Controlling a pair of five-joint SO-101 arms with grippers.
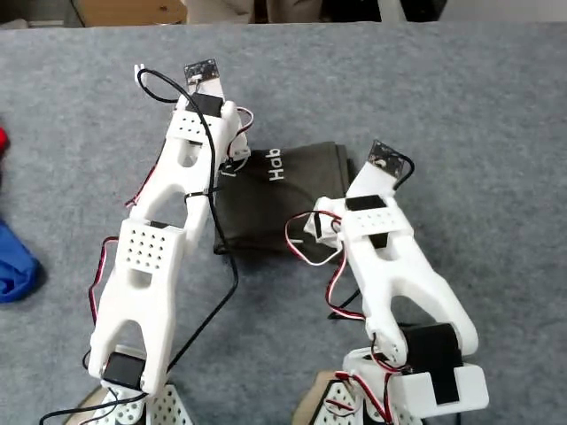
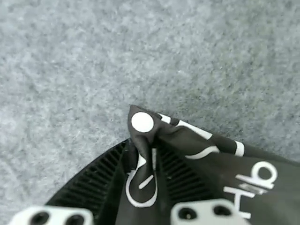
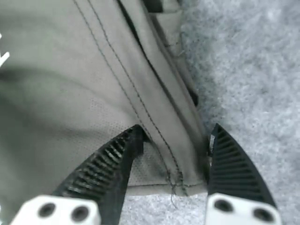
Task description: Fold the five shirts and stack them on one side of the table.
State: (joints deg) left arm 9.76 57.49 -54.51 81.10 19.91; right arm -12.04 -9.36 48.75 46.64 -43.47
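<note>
We see a worktop (image 1: 478,115) covered with a grey, felt-like surface. A folded dark shirt (image 1: 292,190) lies flat near its middle. At one edge lie a crumpled blue garment (image 1: 13,261) and a red piece (image 1: 3,139).

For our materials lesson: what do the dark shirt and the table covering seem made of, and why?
Dark shirt: likely soft matte textile; stitched seams, loose hem threads, printed white marks.
Table covering: probably grey felt or low carpet; fuzzy, speckled fibres.

2 arms (image 1: 146,257) (image 1: 403,266); 1 dark shirt (image 1: 283,199); 1 blue cloth (image 1: 13,266); 1 red cloth (image 1: 3,139).
</note>
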